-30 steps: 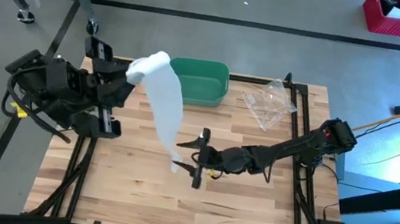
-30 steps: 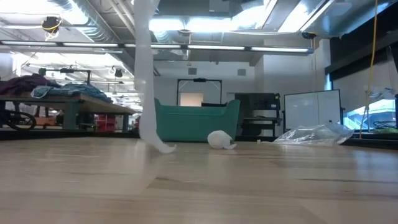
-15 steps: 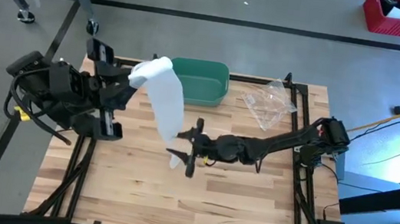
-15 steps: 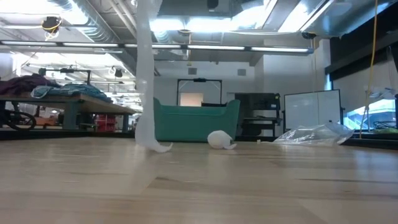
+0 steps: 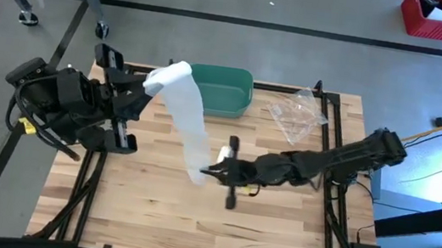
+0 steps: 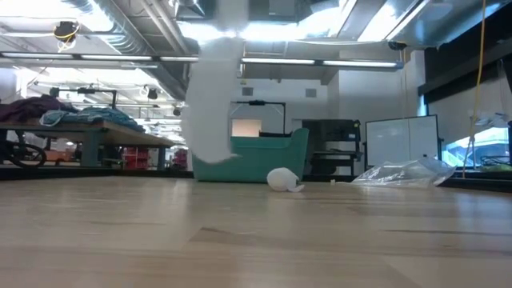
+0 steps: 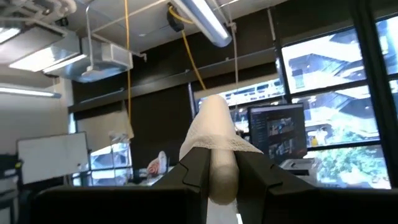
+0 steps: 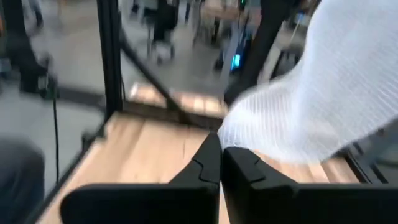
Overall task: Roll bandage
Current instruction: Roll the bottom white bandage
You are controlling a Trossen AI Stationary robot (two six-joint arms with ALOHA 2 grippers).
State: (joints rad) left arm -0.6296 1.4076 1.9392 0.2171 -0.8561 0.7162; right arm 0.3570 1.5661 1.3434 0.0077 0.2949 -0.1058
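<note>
The white woven gauze bandage [image 5: 190, 120] hangs as a long strip over the left half of the pale wooden slatted tabletop [image 5: 150, 209]. Its rolled upper end sits pinched between the fingers of the left end effector [image 7: 222, 171], held high at the far left. Its lower tail reaches down toward the centre, where the right end effector [image 5: 211, 172] meets it.

Handling judgement: the material appears very light, soft and limp. It drapes and twists freely, so it will sway under any quick move. The weave looks grippy rather than slippery. The sound holds are the firm roll at the top and the loose tail end at the bottom.

The right end effector is fully closed; the right wrist view shows its fingers together with gauze bunched just beyond the tips. Whether cloth is actually trapped cannot be confirmed.

Compared with a second ago, the right fingers were spread wide beside the tail and have since snapped together. The tail has lifted off the tabletop and hangs clear. The left grip is unchanged.
</note>
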